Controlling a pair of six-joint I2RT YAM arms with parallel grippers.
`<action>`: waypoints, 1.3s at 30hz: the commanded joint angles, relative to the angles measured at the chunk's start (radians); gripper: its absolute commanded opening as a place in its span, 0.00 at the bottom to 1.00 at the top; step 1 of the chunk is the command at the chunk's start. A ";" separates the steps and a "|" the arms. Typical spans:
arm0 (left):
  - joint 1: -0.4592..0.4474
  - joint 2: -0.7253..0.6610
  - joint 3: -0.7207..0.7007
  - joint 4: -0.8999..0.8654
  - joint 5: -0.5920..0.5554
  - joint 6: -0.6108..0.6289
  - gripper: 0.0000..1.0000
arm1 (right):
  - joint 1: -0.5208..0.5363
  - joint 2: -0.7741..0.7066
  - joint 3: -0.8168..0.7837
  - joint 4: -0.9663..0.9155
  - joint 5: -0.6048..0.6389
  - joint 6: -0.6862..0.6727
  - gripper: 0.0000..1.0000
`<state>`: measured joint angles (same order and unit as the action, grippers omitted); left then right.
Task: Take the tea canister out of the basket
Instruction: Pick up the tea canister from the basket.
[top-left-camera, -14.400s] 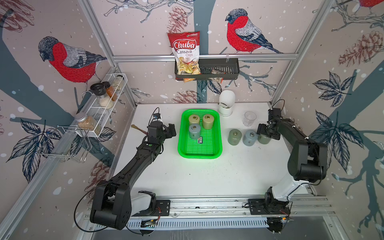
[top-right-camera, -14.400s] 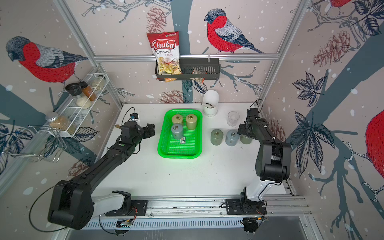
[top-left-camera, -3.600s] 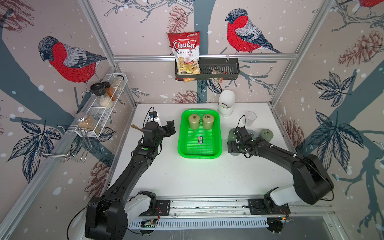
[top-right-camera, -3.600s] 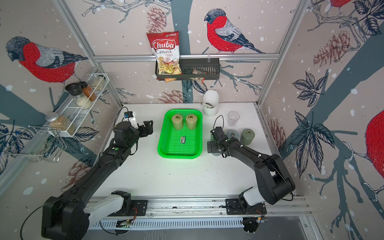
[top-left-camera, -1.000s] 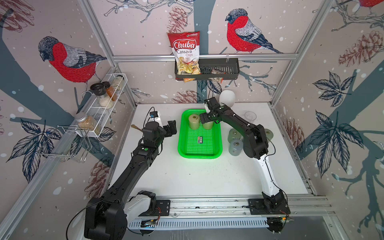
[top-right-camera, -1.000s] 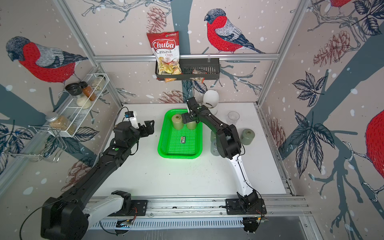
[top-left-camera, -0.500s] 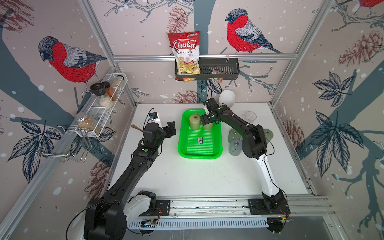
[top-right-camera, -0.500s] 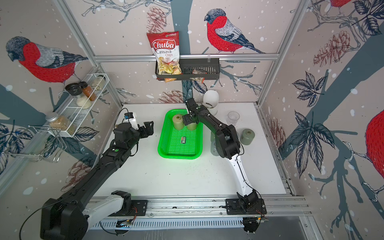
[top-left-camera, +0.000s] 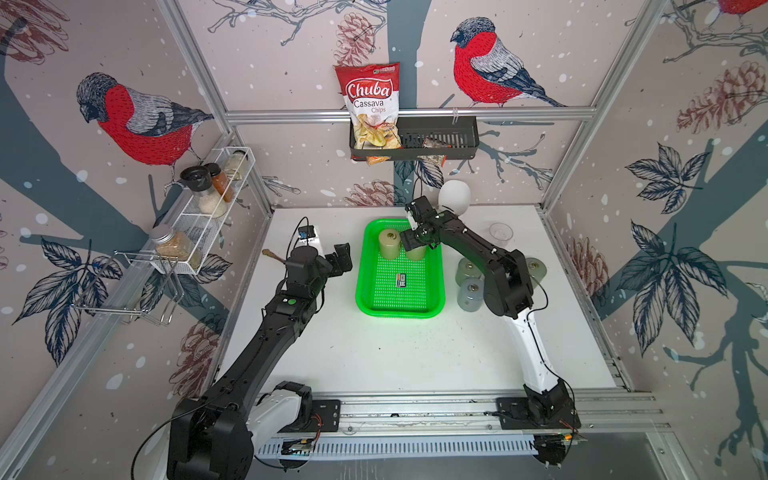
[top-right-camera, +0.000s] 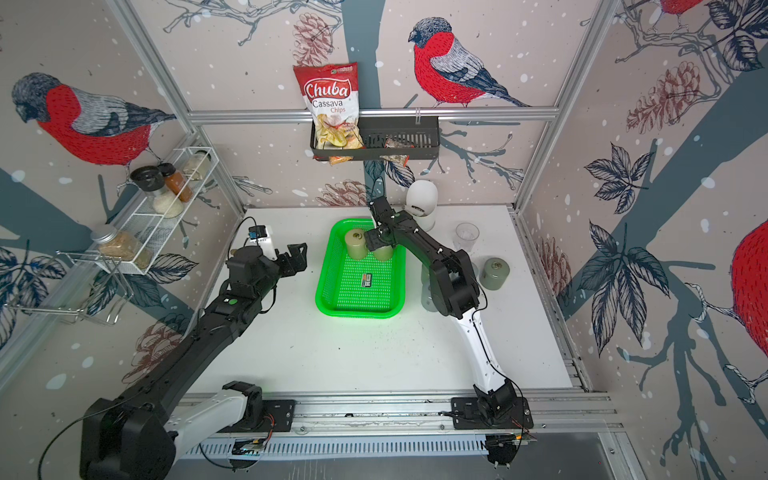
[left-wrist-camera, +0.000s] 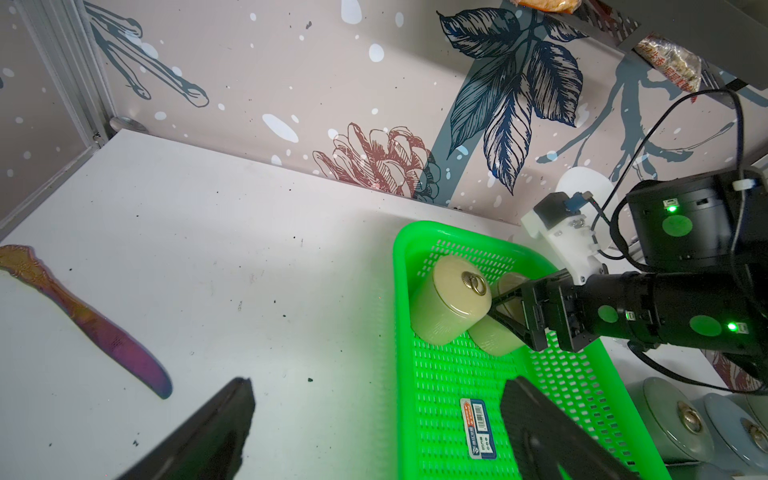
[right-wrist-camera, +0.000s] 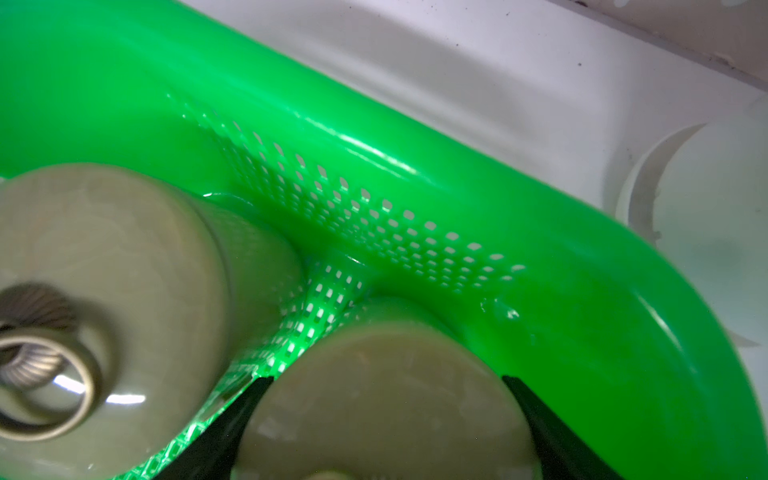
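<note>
Right tool (right-wrist-camera: 385, 379): open around the tea canister (top-left-camera: 417, 253) at the far end of the basket (top-left-camera: 400, 311).
Left tool (top-left-camera: 340, 262): open, over the bench (top-left-camera: 374, 353) beside the basket.
Risk: we fear a skewed lift knocks the neighbouring canister (top-left-camera: 388, 245) just beside it, or the grip slips.

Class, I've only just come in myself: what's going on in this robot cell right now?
The right gripper is open around a beige tea canister at the far end of the green basket, its fingers on either side. It is not yet out; a second canister stands beside it. The left gripper hangs open over the table beside the basket, holding nothing.
</note>
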<state>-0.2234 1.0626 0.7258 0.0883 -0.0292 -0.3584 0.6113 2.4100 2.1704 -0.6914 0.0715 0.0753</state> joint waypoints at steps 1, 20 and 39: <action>-0.001 -0.006 -0.002 0.007 -0.011 0.012 0.97 | 0.005 0.016 -0.003 -0.075 -0.013 -0.016 0.86; -0.001 -0.001 0.012 0.001 -0.015 0.019 0.97 | 0.008 0.031 0.004 -0.080 -0.030 -0.022 0.82; -0.001 -0.007 0.003 -0.001 -0.015 0.015 0.97 | 0.065 -0.190 -0.066 -0.068 0.005 -0.016 0.44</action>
<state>-0.2234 1.0599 0.7315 0.0860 -0.0330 -0.3576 0.6720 2.2875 2.1086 -0.7902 0.0532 0.0551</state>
